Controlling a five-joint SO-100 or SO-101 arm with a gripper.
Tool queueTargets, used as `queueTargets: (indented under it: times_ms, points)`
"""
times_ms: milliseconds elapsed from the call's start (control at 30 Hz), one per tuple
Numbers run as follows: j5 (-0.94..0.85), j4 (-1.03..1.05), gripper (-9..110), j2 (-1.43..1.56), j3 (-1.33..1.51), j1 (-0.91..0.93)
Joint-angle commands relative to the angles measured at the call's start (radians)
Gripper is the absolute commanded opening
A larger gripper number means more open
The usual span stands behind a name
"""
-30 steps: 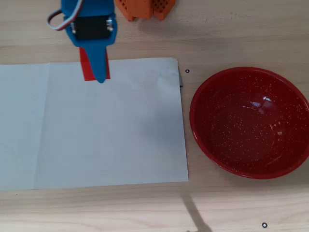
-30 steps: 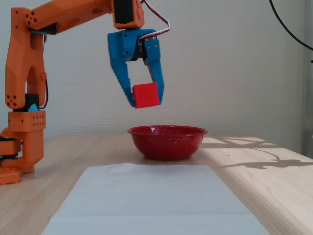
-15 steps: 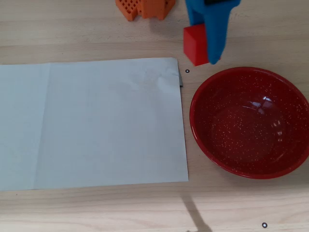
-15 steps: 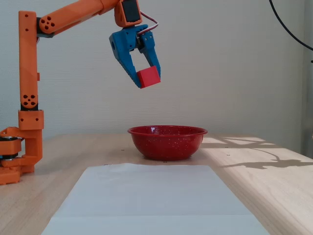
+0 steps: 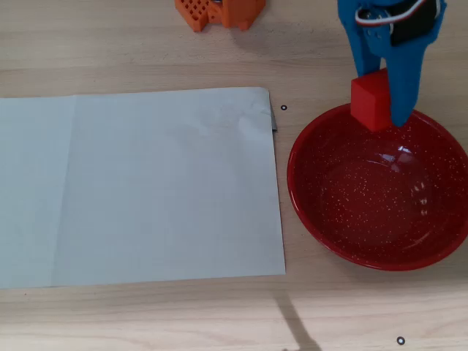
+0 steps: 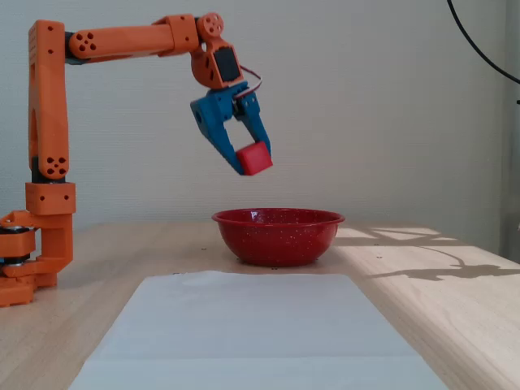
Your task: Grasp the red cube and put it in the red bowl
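Observation:
The small red cube [image 5: 371, 101] [image 6: 254, 158] hangs in the air, pinched between the blue fingers of my gripper [image 5: 382, 113] [image 6: 253, 164], which is shut on it. In the overhead view the cube sits over the far rim of the glossy speckled red bowl [image 5: 314, 212]. The fixed view shows the cube well above the bowl [image 6: 278, 236] and over its left part. Nothing lies inside the bowl.
A white paper sheet [image 5: 139, 186] [image 6: 244, 333] covers the wooden table left of the bowl in the overhead view. The orange arm base [image 5: 219, 11] [image 6: 36, 244] stands at the table's far edge. A thin shadow crosses the near table edge [image 5: 292, 322].
The arm has swung the held cube from above the paper's far edge to the right, reaching the bowl's rim, and has stretched out and dipped slightly lower.

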Motion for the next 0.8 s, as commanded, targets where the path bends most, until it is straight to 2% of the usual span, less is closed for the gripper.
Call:
queueTargets:
  times_ms: [0, 67, 267, 433, 500, 767]
  points:
    - [-0.011, -0.080, 8, 0.048, -0.011, 0.025]
    - [-0.005, -0.115, 12, 0.041, 0.028, 0.031]
    - [0.005, -0.110, 35, 0.034, 0.063, 0.037]
    - [-0.005, -0.054, 40, 0.043, 0.052, 0.025]
    - [-0.009, -0.032, 38, 0.052, 0.034, 0.012]
    - [0.005, 0.135, 7, 0.140, -0.110, -0.064]
